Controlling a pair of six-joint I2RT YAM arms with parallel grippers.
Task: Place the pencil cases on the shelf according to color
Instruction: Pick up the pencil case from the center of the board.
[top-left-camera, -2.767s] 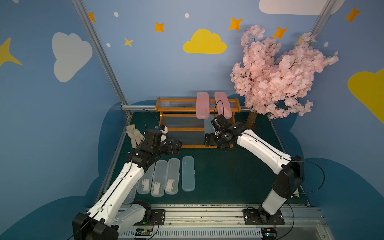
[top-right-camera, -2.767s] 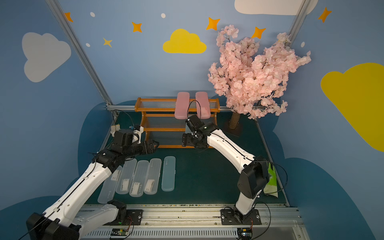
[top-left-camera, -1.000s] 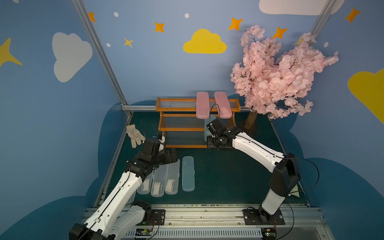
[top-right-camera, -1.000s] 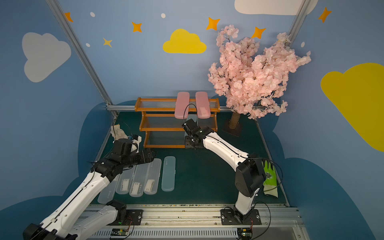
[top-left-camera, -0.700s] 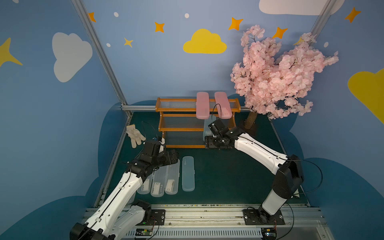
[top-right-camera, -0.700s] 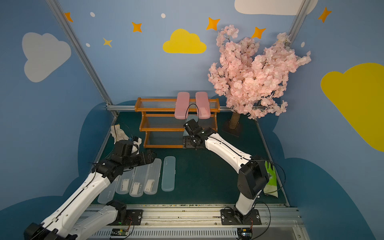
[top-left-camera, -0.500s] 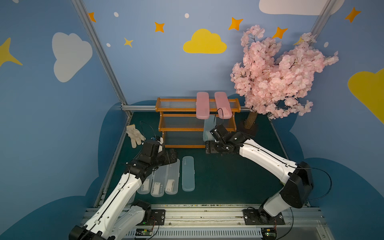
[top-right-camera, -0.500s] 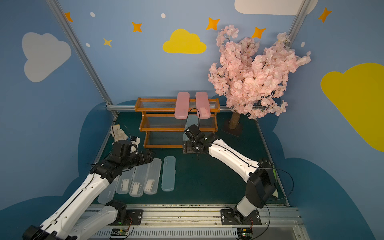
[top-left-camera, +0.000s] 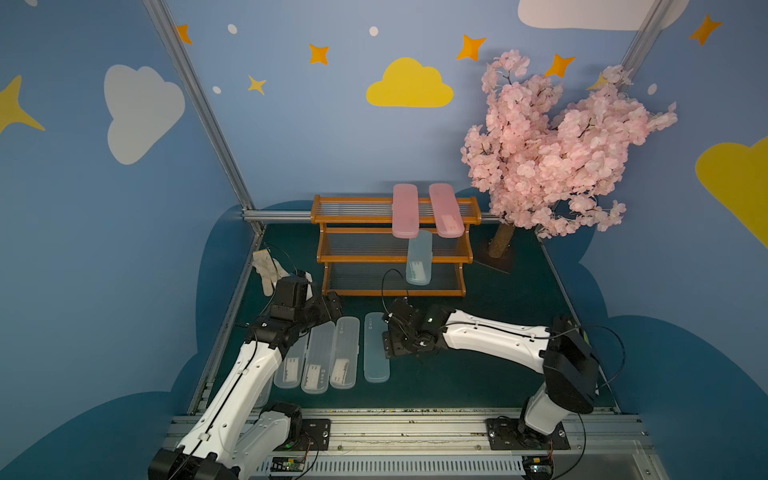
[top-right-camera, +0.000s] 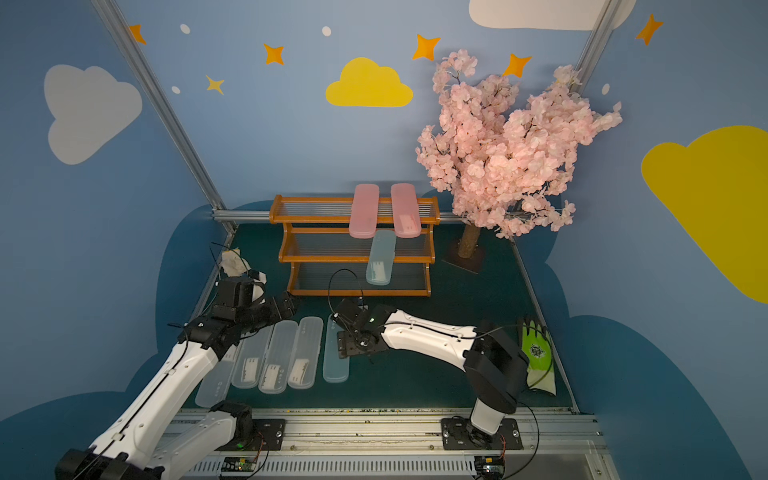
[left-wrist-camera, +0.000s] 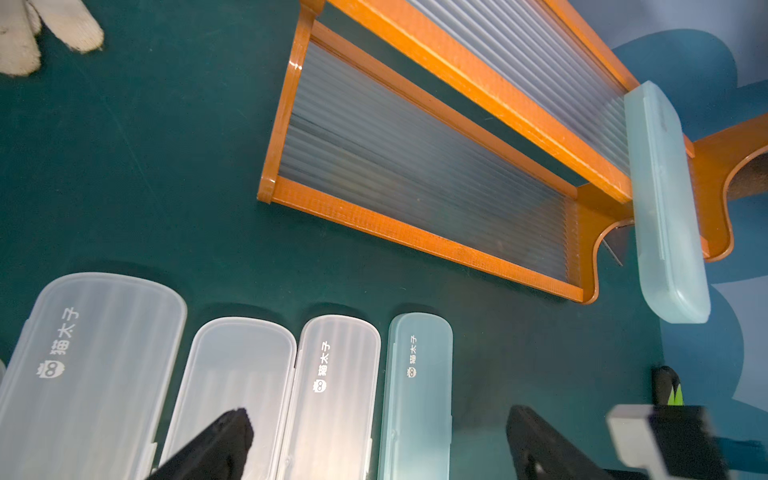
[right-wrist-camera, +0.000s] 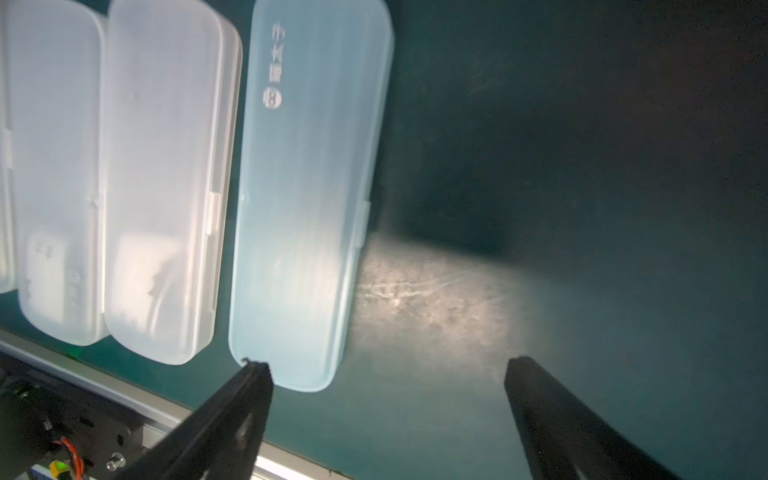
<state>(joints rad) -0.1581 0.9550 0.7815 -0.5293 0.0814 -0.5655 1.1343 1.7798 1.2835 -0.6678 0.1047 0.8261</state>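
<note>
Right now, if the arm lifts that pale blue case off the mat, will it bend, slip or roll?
Probably stiff: the pale blue case looks like moulded plastic. Likely light: translucent, with nothing seen inside. Smooth sides may slip; its flat shape should not roll.

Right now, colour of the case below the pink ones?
Pale blue case; clearest in left wrist view.

I'm seeing two cases (top-left-camera: 405, 210) lying atop the shelf (top-left-camera: 357, 258), a third case (top-left-camera: 419, 257) one tier down. A row of cases (top-left-camera: 344, 353) is lying before it on the mat (top-left-camera: 478, 386).
</note>
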